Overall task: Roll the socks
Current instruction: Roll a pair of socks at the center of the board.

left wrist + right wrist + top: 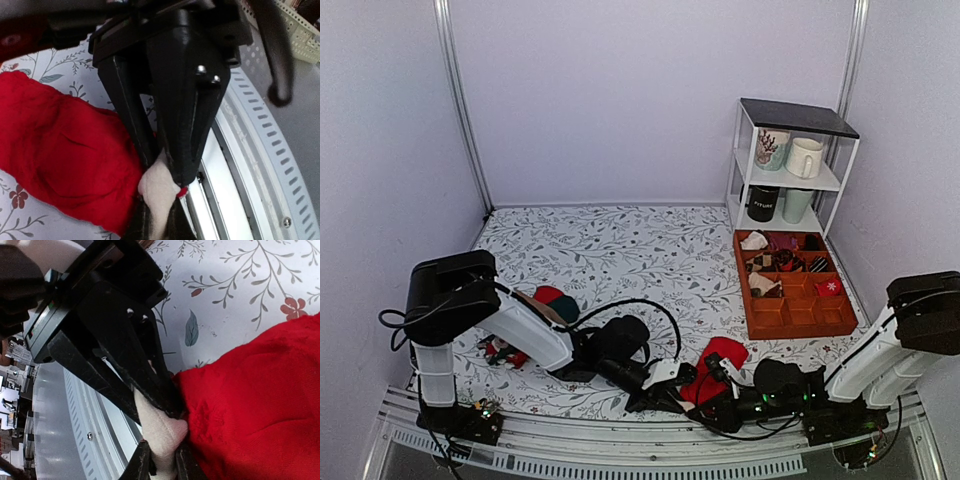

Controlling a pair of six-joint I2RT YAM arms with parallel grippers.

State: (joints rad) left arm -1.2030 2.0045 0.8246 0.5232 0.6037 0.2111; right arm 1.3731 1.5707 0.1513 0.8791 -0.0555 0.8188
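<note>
The red socks [720,358] lie near the table's front edge, between the two arms. In the left wrist view the red knit [65,150] spreads left and its pale beige end [157,185] is pinched between black fingers. My left gripper [161,220] and my right gripper [162,460] meet tip to tip, the left shut on that beige end [160,427], the right opening. In the top view the left gripper [670,388] comes from the left and the right gripper [712,395] from the right. I cannot tell one red sock from the other.
An orange-brown divided tray [820,318] holding several small items stands at the right. A white shelf [840,175] with mugs is behind it. Other socks [555,300] lie at the left by the left arm. The metal front rail [250,150] runs right beside the grippers.
</note>
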